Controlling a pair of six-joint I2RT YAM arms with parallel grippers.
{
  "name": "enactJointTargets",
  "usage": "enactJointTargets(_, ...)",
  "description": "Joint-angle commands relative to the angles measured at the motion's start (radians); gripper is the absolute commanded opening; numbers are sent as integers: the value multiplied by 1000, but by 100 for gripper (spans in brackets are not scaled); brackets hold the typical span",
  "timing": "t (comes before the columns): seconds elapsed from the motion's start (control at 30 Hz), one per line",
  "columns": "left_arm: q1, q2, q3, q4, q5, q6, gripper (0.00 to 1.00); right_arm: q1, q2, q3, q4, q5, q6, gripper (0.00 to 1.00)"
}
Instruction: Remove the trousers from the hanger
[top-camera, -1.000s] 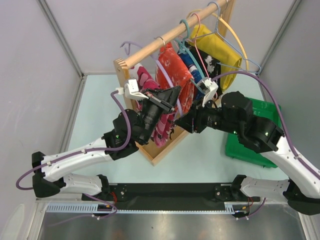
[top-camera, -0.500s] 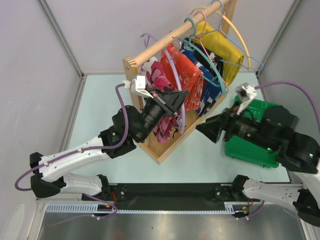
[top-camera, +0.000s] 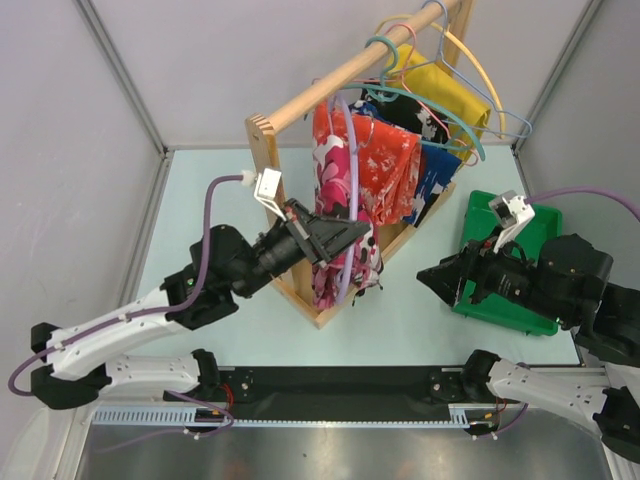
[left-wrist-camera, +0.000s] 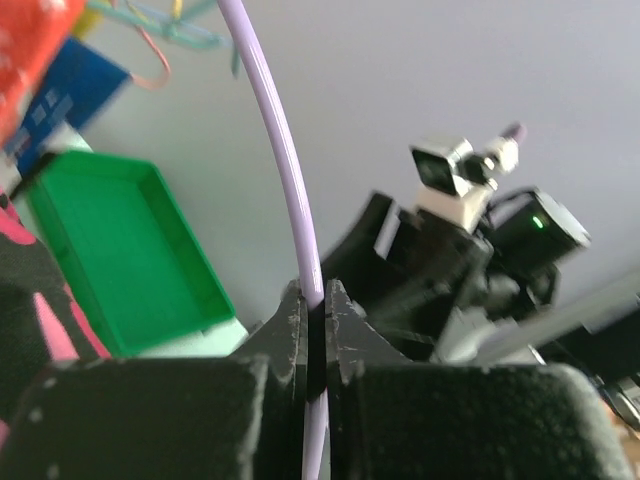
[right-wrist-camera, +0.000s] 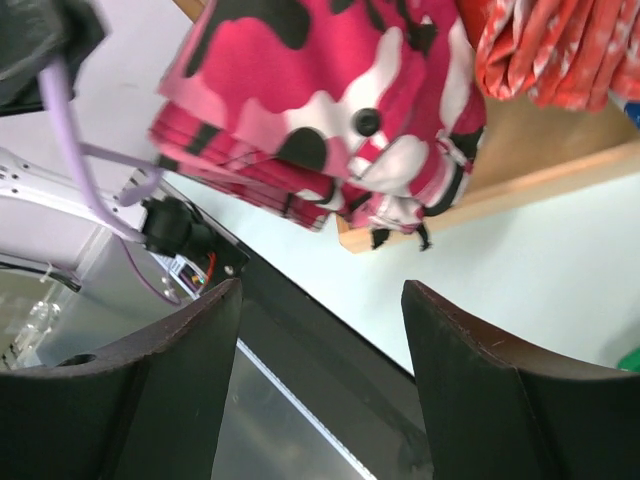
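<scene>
The pink, magenta, white and black camouflage trousers (top-camera: 332, 205) hang folded over the thin lilac hanger (top-camera: 347, 140) at the near end of the wooden rack. My left gripper (top-camera: 347, 236) is shut on the hanger's lilac rod, which runs up between the closed fingers in the left wrist view (left-wrist-camera: 292, 150). The trousers show at that view's left edge (left-wrist-camera: 28, 300). My right gripper (top-camera: 438, 281) is open and empty, to the right of the trousers and apart from them. The right wrist view looks across and down at the trousers (right-wrist-camera: 320, 90), past its spread fingers (right-wrist-camera: 200, 340).
The wooden rack's rod (top-camera: 360, 62) carries an orange-red speckled garment (top-camera: 388, 165), a blue-black-white one (top-camera: 437, 178), a yellow one (top-camera: 440, 92) and a teal hanger (top-camera: 432, 100). Its base board (top-camera: 322, 314) lies on the table. A green bin (top-camera: 512, 305) sits under my right arm.
My right gripper has pulled back from the garments to the right and now stands open by the green bin. My left gripper has kept hold of the hanger and brought it toward the near side of the table. The rack shifted.
</scene>
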Motion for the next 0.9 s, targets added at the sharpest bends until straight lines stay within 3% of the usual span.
enactJointTargets(0.0,-3,-139,-33,129,147,-19,1,4,-34,-24,-16,10,-10,71)
enactJointTargets(0.3,-4,-323,-154,103,163,-157,0,5,-43,-241,44,-73,-12,72)
enactJointTargets(0.6,-4,-314,-125,45,131,-279,0,79,-60,-317,234,35,-1,73)
enactJointTargets(0.77,-4,-292,-103,46,111,-309,0,219,23,-296,300,197,-4,75)
enactJointTargets(0.87,-4,-297,-114,45,75,-335,0,446,74,-264,332,483,-10,79)
